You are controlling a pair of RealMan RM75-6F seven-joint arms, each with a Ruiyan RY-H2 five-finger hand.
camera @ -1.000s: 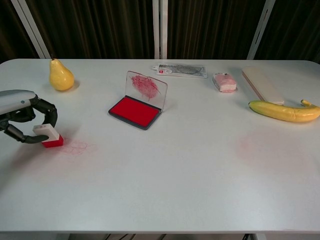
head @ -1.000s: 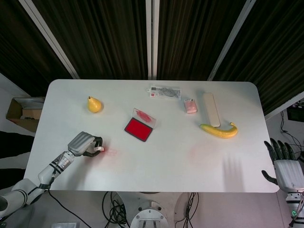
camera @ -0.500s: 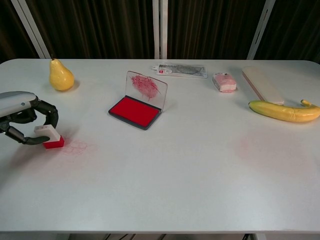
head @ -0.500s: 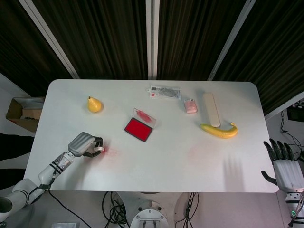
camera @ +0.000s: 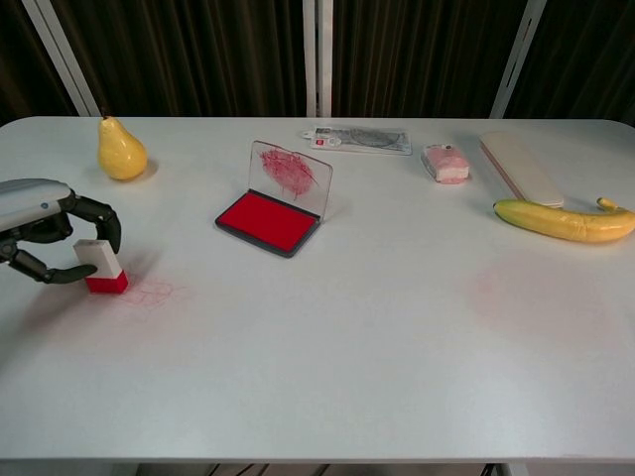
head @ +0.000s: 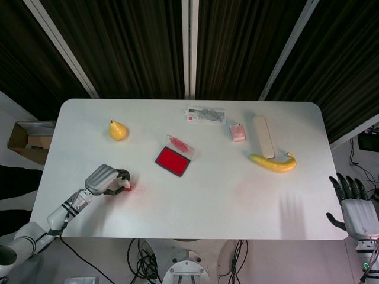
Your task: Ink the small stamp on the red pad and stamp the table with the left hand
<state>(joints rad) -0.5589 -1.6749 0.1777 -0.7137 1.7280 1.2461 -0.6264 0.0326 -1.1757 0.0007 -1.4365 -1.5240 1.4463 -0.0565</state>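
Observation:
My left hand (head: 104, 179) (camera: 45, 228) grips the small stamp (camera: 99, 266) (head: 126, 187), a white block with a red base, near the table's front left. The stamp stands upright with its red base on the table (camera: 327, 337). Faint red marks (camera: 151, 294) lie just right of it. The red ink pad (camera: 266, 220) (head: 172, 161) sits open mid-table, its clear lid (camera: 291, 175) raised and stained red. My right hand (head: 357, 210) hangs off the table's front right corner, fingers spread, holding nothing.
A yellow pear (camera: 121, 151) stands at the back left. A banana (camera: 564, 220), a long beige case (camera: 521, 169), a small pink packet (camera: 444, 163) and a flat plastic packet (camera: 359, 139) lie along the back right. A faint pink smudge (camera: 496, 288) marks the table.
The stamp has gone from tilted in my left hand to upright with its base flat on the table. The right hand has not moved.

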